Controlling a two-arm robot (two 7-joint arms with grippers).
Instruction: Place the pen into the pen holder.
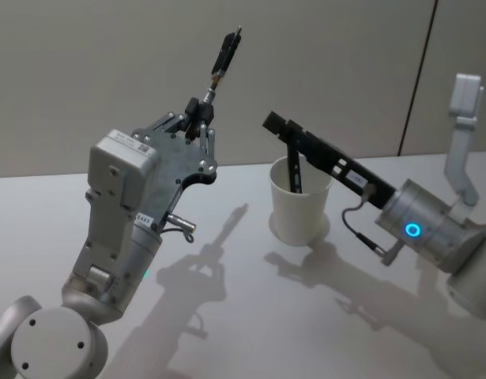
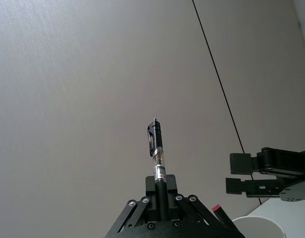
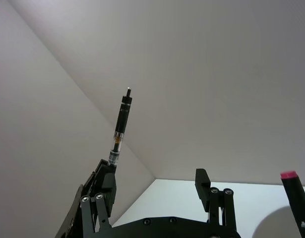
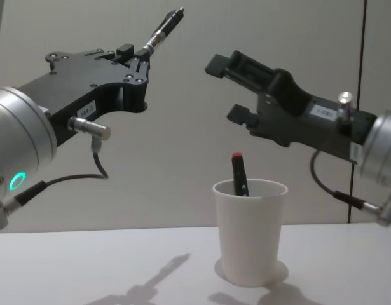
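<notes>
My left gripper (image 1: 199, 110) (image 4: 137, 60) is shut on the lower end of a black pen (image 1: 225, 54) (image 4: 163, 27) (image 2: 157, 148). It holds the pen high in the air, pointing up and away, to the left of the pen holder (image 1: 300, 209) (image 4: 249, 232). The holder is a white paper cup standing upright on the table. A second dark pen with a red tip (image 4: 238, 173) (image 1: 294, 175) leans inside it. My right gripper (image 1: 276, 126) (image 4: 226, 89) hangs open and empty above the cup's rim. The held pen (image 3: 120, 124) also rises beyond the right gripper's fingers (image 3: 105, 181).
The pale table (image 1: 227, 316) stretches around the cup, with arm shadows on it. A plain wall (image 1: 108, 71) stands behind, with a dark vertical seam at the right. A white fixture (image 1: 464, 134) stands at the far right.
</notes>
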